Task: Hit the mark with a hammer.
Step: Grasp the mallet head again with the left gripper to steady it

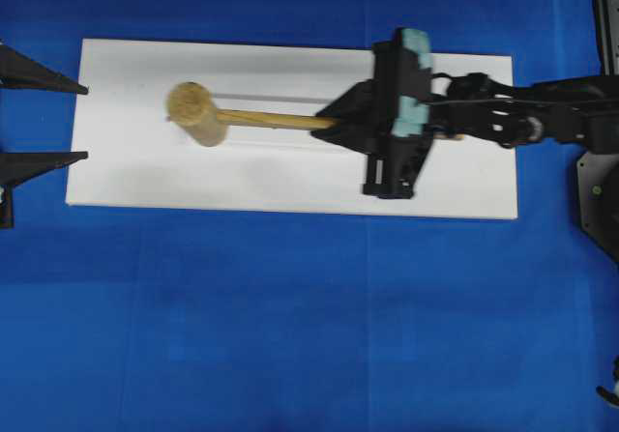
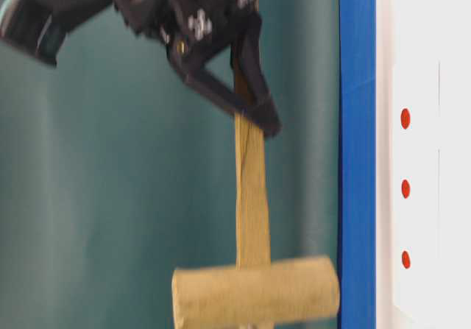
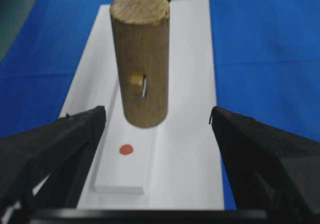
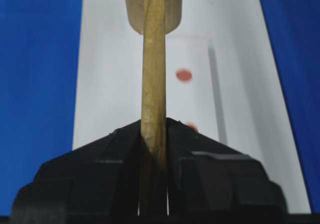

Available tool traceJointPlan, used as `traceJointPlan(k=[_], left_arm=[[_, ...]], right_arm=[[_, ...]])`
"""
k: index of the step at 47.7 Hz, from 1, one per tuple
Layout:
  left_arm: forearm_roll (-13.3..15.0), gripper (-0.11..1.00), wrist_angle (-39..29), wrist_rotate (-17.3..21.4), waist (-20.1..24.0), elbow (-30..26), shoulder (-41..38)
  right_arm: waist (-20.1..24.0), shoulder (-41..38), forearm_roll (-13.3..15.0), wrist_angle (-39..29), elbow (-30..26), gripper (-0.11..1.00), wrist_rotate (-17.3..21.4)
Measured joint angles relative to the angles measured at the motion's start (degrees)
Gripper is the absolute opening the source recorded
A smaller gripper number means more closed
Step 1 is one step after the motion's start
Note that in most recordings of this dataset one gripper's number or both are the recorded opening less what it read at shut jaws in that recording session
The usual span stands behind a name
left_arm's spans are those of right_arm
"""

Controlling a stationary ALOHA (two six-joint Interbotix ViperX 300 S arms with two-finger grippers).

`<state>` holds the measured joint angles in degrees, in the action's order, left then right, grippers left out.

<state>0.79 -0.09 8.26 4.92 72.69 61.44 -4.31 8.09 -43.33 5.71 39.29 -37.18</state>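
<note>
Hammer [image 1: 208, 116]: one, pale wood, thick cylindrical head, slim squared handle; held above the white board [image 1: 135, 171], clamped at the handle by the right gripper [image 1: 334, 123]. Red dots: three in a row on a white strip; mark [image 2: 405, 118] uncovered. Left gripper [image 3: 157, 129]: jaws apart, empty.

Hammer [image 3: 140, 58] hangs clear above the white strip [image 3: 127, 171] — blue cloth [image 1: 290, 335] around lies open.

A white board [image 1: 290, 181] lies flat on the blue-covered bench [image 1: 290, 335], under the right tool. A teal backdrop [image 2: 110, 196] hangs behind that tool.
</note>
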Motion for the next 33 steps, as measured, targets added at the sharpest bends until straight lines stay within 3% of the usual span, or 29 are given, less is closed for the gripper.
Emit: traceJointPlan(k=[17,33], left_arm=[[0.00,0.84,1.14,-0.09,0.09,0.18,-0.97],[0.00,0.85,17.49,-0.09,0.09,-1.23,-17.75]], right_arm=[[0.53,-1.49,0.70,0.00,-2.02,0.02,0.00],[0.62,-1.49,0.70,-0.09,-2.02,0.02,0.00]])
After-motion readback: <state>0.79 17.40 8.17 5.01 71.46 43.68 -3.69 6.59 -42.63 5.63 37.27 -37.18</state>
